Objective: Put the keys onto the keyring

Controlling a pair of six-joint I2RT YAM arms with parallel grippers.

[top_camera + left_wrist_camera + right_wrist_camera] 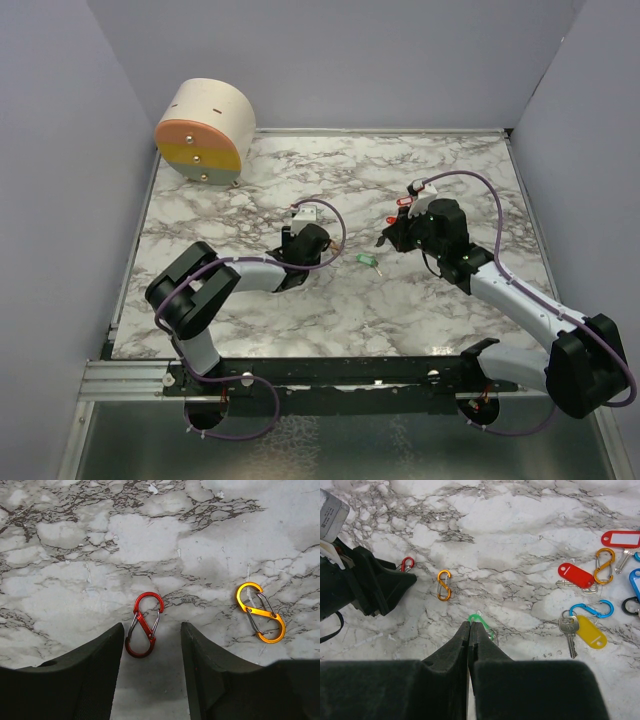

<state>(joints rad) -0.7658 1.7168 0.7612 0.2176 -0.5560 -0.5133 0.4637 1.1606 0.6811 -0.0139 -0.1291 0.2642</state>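
**Left gripper straddles red clip as keys lie loose on marble**

The left gripper point(152, 630) hangs over the marble table point(400, 320) with its jaws apart. The lower loop of a red carabiner point(144, 625) lies flat between the two fingers point(95, 680), and neither pad is seen touching it. An orange carabiner point(260, 612) lies apart at 3 o'clock of the red one.

The right gripper point(469, 626) has its jaws pressed together. A green key tag point(482, 622) pokes out at the very tips, at about 1 o'clock. It is not pinched but only lies beneath them.

The keys sit in a loose cluster between 2 and 3 o'clock of those tips in the right wrist view. A red-tagged key point(576, 575) lies at 2 o'clock, just beside a second orange carabiner point(604, 565). A yellow-tagged key point(591, 631) lies at 3 o'clock, close under a blue carabiner point(592, 609). Another red tag with a white label point(622, 538) and a blue tag point(635, 582) are cut off by the frame edge.

A round cream drum point(205, 130) lies on its side at the table's 11 o'clock corner in the overhead view.
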